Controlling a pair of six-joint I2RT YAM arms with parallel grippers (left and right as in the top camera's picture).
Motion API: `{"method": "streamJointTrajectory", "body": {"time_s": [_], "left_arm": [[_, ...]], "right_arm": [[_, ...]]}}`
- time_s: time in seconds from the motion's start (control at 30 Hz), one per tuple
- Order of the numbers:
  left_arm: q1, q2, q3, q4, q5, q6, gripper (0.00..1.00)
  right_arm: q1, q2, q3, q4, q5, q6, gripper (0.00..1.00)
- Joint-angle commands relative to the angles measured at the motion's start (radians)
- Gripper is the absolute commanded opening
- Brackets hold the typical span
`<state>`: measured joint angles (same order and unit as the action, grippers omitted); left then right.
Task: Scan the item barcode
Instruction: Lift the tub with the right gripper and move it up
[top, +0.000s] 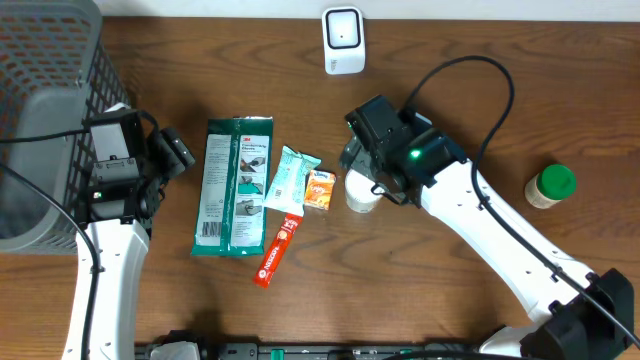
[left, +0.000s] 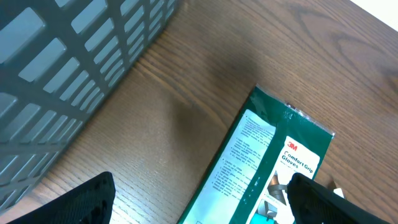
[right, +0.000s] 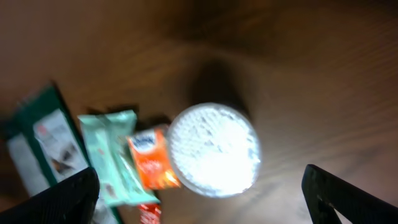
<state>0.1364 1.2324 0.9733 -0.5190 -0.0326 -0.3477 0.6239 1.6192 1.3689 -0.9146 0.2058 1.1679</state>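
Fingers (right: 68, 199) of the right gripper (right: 200, 177) stand wide apart and released. You see one on each side of the white round-topped container (right: 213, 149), with a gap on both sides and no contact. Locate this container standing on the brown wooden table (top: 450, 300), directly under the right gripper and just right of the small orange packet (top: 319, 190); you cannot tell whether the two touch. Note that the right wrist view is blurred. The left gripper (left: 202, 183) is likewise released, its fingers spread above bare table and one end of the flat dark green glove package (top: 233, 187), gripping nothing. Between that package and the orange packet lies the pale mint-green sachet (top: 288, 178). The red stick-shaped packet (top: 279, 250) lies tilted on the near side of them. Find the white box-shaped scanner (top: 342, 40) at the far table edge, well apart from the container. The grey mesh basket (top: 40, 100) stands at the left, the green-lidded jar (top: 550, 186) at the right.
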Motion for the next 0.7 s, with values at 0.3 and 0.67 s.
{"method": "streamJointTrajectory", "body": {"time_s": [0.3,0.67], "left_arm": [[0.003,-0.009,0.026,0.000,-0.013,-0.006,0.88],[0.003,-0.009,0.026,0.000,-0.013,-0.006,0.88]], "right_arm": [[-0.009,0.092,-0.060,0.076,-0.020,0.096,0.99],[-0.009,0.205,-0.060,0.085,-0.040,0.142,0.99]]}}
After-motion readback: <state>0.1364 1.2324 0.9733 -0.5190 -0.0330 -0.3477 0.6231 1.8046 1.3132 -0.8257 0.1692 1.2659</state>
